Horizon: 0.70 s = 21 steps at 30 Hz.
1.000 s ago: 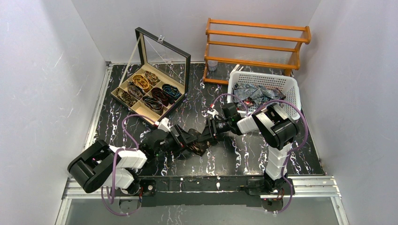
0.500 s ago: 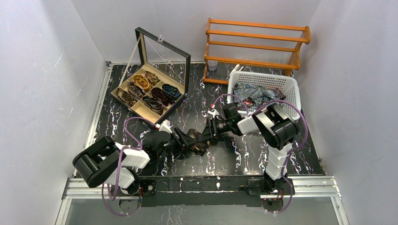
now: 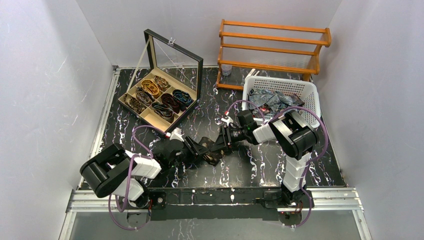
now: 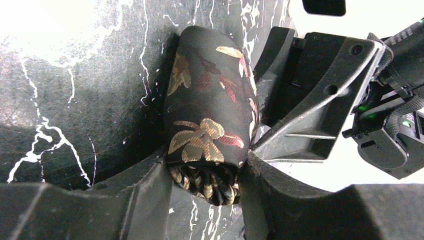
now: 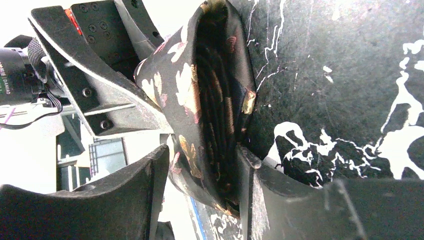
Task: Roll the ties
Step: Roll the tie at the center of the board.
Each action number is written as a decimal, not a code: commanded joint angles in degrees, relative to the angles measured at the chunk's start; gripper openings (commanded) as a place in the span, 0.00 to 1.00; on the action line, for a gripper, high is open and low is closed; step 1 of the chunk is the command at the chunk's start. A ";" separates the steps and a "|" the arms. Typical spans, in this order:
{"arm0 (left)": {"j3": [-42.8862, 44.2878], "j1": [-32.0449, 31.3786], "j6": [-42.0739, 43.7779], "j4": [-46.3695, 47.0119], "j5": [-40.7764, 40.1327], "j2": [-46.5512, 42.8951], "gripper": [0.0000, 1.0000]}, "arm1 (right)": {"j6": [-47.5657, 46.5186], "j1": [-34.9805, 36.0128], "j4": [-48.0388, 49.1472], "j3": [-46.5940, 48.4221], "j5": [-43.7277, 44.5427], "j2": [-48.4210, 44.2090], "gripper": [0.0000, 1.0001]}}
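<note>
left gripper (image 4: 205, 167) is pinching the rolled tie (image 4: 207, 100) w/ jaws pressing both sides; right gripper (image 5: 202, 156) is clamping it too (dark fabric, gold flowers); it's resting on the table (image 3: 260, 172), middle, nr the near edge

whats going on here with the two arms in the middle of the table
Both arms are working on one dark tie with gold floral spots, rolled into a coil on the black marbled table. The left gripper clamps one end of the roll, and the right gripper holds the coil from the opposite side. Behind them an open box holds several rolled ties in its compartments, and a white basket holds crumpled dark fabric.
</note>
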 commanded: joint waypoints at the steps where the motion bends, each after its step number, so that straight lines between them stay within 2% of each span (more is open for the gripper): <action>1: 0.05 -0.43 1.25 -4.22 -2.09 -0.71 0.43 | -3.48 0.18 -8.62 1.26 1.05 -1.89 0.63; 5: 0.49 -0.41 2.39 -4.88 -1.37 -1.56 0.42 | -4.61 -0.71 -12.05 3.25 1.39 -4.81 0.71; 10: 1.73 -0.42 3.47 -5.90 -0.70 -2.73 0.41 | -8.21 -1.97 -20.58 5.71 7.66 -7.52 0.73; 13: 2.47 -0.43 3.97 -7.46 -0.73 -3.73 0.41 | -9.15 -2.02 -22.16 5.90 9.83 -7.92 0.73; 17: 3.30 -0.38 4.54 -9.02 -0.71 -4.10 0.41 | -7.78 -2.00 -18.88 5.18 6.54 -6.84 0.63; 21: 3.63 -0.38 4.67 -9.33 -0.53 -3.27 0.42 | -5.36 -1.71 -14.91 4.77 3.27 -4.01 0.48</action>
